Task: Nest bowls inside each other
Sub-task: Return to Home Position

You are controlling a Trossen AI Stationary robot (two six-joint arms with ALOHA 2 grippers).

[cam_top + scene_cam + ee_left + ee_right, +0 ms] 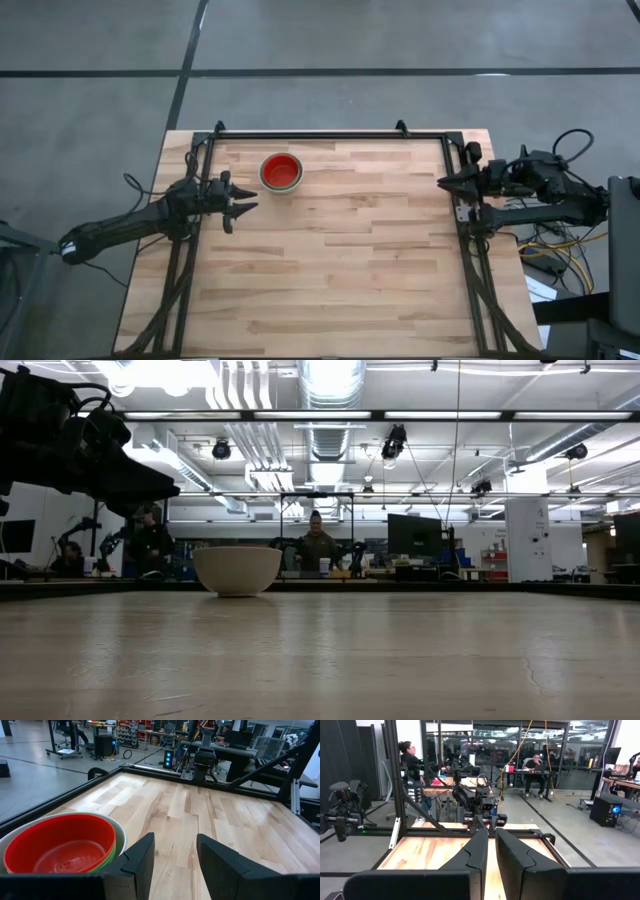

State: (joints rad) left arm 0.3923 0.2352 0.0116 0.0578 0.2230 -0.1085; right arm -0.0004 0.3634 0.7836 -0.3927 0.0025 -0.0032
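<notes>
Spanning the middle of the high view, a table (340,260) of pale wooden planks is seen, edged by a black frame (330,135) and set on a grey concrete floor (100,100). Beyond it, in the low view, a large workshop is shown, with ceiling ducts (330,380), strip lights and monitors. A person (316,545) is seated behind the far edge and another (150,540) is seen to the left. In the right wrist view, one person (412,762) is seen standing and one (536,765) is seated at a desk.

The bowls are found nested in one stack on the far left part of the table. The red bowl (282,170) lies innermost, a green bowl (111,857) is seen as a rim around it, and the pale bowl (122,837) holds them all. From the low view only the pale outer wall is seen.

The left gripper (243,207) is held at the table's left edge, its fingers (140,860) partly open and empty. The stack lies just beside it, a little farther and to the right, and is not touched. The right gripper (442,182) is held at the right edge, well apart from the stack. Its fingers (475,850) are drawn almost together, with only a thin slit between them and nothing held.
</notes>
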